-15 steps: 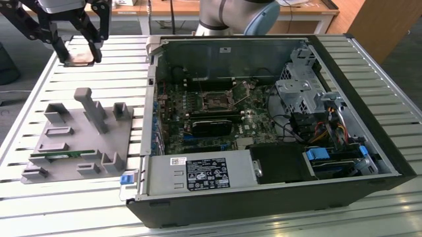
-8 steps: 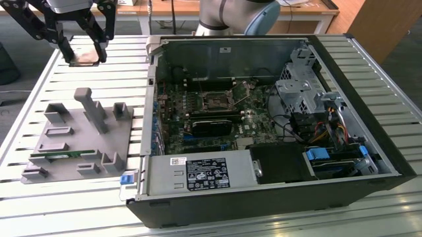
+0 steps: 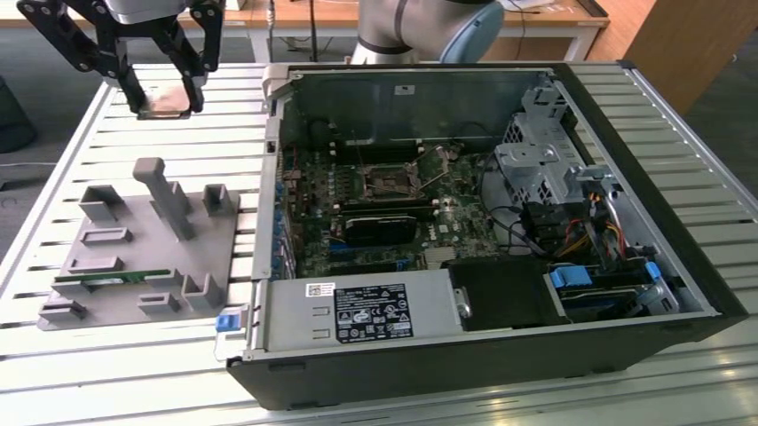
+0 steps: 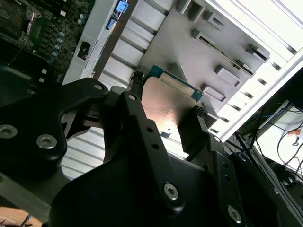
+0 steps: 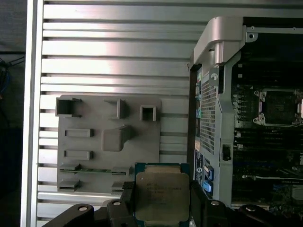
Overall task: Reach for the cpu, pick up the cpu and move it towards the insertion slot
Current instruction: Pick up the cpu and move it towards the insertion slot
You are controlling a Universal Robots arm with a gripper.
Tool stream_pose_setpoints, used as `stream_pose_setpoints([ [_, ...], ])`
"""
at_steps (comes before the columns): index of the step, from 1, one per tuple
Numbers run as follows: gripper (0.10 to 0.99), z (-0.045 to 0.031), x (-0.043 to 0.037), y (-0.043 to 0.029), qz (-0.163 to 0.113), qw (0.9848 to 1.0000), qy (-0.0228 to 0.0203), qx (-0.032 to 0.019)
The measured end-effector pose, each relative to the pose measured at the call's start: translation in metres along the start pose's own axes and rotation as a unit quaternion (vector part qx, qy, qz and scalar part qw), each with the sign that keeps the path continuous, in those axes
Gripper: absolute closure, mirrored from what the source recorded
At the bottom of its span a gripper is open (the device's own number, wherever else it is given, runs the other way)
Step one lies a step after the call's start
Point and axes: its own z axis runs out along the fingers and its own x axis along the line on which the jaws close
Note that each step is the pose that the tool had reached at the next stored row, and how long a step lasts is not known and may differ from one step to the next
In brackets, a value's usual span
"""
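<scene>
My hand [image 3: 165, 96] grips the chip [image 5: 162, 196] above the counter [image 3: 142, 133]; carrying it across to the socket [image 3: 392, 181] is the step in hand.

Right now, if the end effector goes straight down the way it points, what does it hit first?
Probably the grey holder tray. The end effector, shut on the cpu, hangs above the right edge of the grey holder tray and outside the computer case, though depth is uncertain.

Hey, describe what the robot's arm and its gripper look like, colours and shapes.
The arm is a rounded tube in pale silver-grey with a light blue joint cap. The gripper is matte black, with angular linkage bars carrying two fingers. In the second wrist view its black plates show silver screw heads and rows of small holes.
</scene>
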Motion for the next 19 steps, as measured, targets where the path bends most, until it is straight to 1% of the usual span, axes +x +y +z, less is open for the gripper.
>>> stream_pose_setpoints([
  [19,0.541,-0.0007,-0.0229,-0.0004,0.0,1.0,0.0,0.0],
])
